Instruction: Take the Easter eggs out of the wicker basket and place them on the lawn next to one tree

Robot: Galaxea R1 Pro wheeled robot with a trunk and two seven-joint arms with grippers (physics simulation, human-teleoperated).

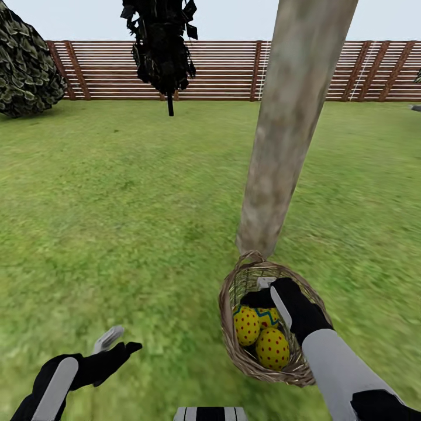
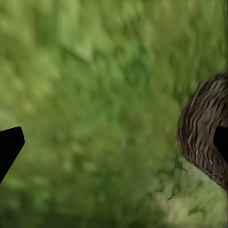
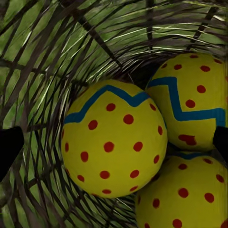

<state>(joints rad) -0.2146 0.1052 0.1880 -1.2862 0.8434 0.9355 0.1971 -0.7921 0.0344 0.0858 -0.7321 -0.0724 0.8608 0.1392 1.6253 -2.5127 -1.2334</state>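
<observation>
1. While the wicker basket (image 1: 266, 356) sits on the lawn (image 1: 117, 222) right at the foot of the tree (image 1: 292, 134), the right hand (image 1: 270, 292) hangs over its open mouth, so the first pick looks to be the step in hand.
2. All three Easter eggs (image 3: 111, 140) lie huddled in the basket's bottom, touching one another; none is out on the grass yet.
3. Seen from the right wrist, that hand's two dark fingertips (image 3: 9, 147) stand wide apart, one to each side of the eggs, with nothing between them but air.
4. I'd say the next move calls for lowering straight into the basket and closing around the nearest egg without wedging it against its neighbours.
5. Away from the basket on the side opposite the right arm, the left hand (image 1: 114, 345) hovers above bare grass, its fingers spread and holding nothing.
6. Room is tight inside: the woven wall rises close around the eggs, and the small loop handle (image 1: 251, 257) on the rim almost meets the trunk.
7. Outside the basket there is plenty of open grass around the trunk's base to set eggs down; the fence (image 1: 222, 70) and the round bush (image 1: 26, 64) stand well beyond the tree.
</observation>
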